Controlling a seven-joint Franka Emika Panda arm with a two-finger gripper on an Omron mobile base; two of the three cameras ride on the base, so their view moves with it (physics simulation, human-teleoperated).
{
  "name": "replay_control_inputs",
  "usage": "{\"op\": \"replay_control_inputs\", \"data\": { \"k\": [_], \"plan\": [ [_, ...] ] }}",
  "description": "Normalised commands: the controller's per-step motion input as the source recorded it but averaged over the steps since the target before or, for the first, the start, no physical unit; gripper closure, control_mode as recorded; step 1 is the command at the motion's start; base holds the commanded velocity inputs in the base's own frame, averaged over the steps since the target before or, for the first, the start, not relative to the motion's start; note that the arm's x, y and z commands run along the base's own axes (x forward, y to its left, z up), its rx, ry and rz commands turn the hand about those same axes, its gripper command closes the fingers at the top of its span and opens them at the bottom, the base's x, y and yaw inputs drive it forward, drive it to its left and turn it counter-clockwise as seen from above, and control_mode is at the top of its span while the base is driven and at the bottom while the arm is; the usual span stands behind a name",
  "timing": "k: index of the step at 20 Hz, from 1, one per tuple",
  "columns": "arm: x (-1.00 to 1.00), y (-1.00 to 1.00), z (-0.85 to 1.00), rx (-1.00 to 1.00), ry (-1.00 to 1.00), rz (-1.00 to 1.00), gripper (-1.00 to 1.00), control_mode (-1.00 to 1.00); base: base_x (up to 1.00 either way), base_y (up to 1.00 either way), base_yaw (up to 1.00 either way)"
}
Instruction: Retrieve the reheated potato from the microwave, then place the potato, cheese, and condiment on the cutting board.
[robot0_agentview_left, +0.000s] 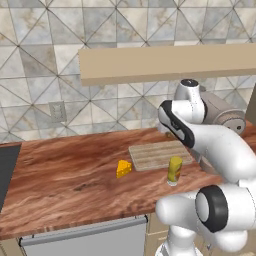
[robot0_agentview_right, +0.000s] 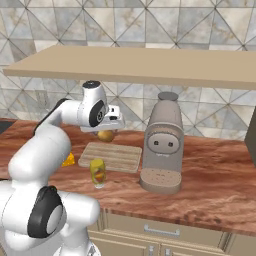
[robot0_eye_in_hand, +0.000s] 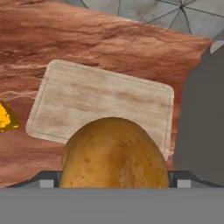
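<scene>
The rounded golden-brown potato (robot0_eye_in_hand: 114, 153) is held pinched in the two-finger gripper (robot0_agentview_right: 106, 134) above the flat tan wooden cutting board (robot0_eye_in_hand: 100, 105), at its 12 o'clock edge, so lowering and release onto it is judged due next.

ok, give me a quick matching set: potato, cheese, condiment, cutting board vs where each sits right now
Things:
1. potato
2. cheese
3. condiment
4. cutting board

Places:
A. bare, on the counter under the hand
B. on the counter, off the board's left corner
C. held above the board
D. upright on the counter in front of the board

Pairs: 1-C, 2-B, 3-D, 4-A
</scene>
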Motion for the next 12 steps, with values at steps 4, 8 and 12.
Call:
{"op": "replay_control_inputs", "data": {
  "k": [4,8,12],
  "plan": [
    [0.27,-0.12,-0.43,0.01,0.0,0.0,1.0,-1.0,0.0,0.0,0.0],
    [0.39,-0.13,-0.38,0.07,0.0,0.0,1.0,-1.0,0.0,0.0,0.0],
    [0.25,-0.15,-0.31,0.06,-0.02,-0.02,1.0,-1.0,0.0,0.0,0.0]
  ]
}}
